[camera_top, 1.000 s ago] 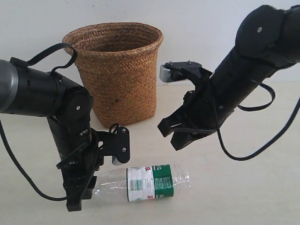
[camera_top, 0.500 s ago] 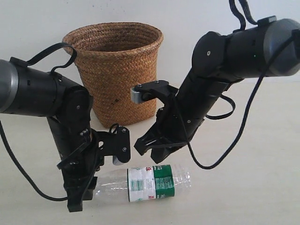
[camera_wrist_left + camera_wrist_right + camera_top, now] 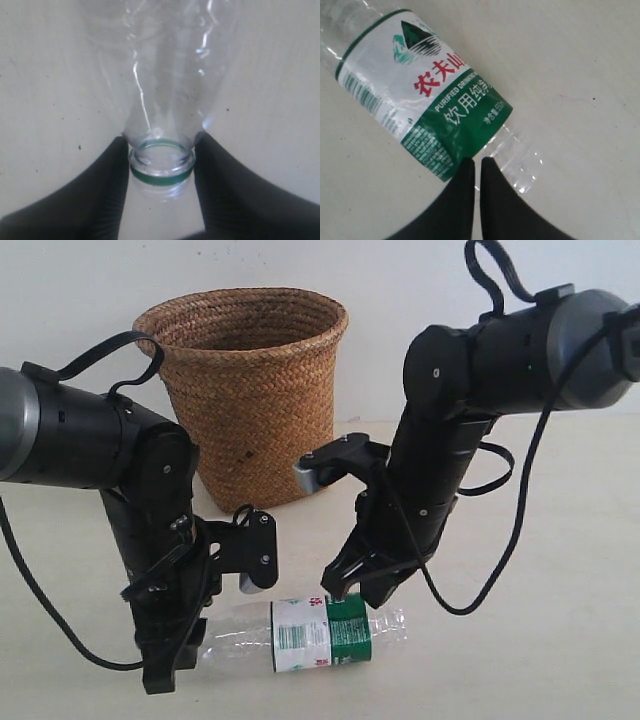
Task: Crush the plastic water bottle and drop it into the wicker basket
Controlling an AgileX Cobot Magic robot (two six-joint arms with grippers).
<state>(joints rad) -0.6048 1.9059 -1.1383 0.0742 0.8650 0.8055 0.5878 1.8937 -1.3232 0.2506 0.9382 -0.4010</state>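
Observation:
The plastic water bottle [image 3: 322, 633] lies on its side on the pale table, uncapped neck toward the left arm. My left gripper [image 3: 188, 637] is shut on that neck, a finger on each side at the green ring [image 3: 161, 172]. The clear shoulder of the bottle [image 3: 165, 75] runs away from the jaws. My right gripper [image 3: 356, 592] hangs just above the green end of the label, its fingers [image 3: 492, 185] shut with only a thin slit and nothing between them. The label [image 3: 425, 100] shows red characters. The wicker basket [image 3: 250, 390] stands upright behind the bottle.
The basket sits near the white back wall, behind and between the two arms. Black cables [image 3: 500, 550] loop from the left arm [image 3: 110, 355] and the right arm. Bare table [image 3: 540, 640] lies to the right of the bottle.
The right arm has moved down from beside the basket until its shut fingertips hang just over the bottle's label. The left arm and the bottle have not moved.

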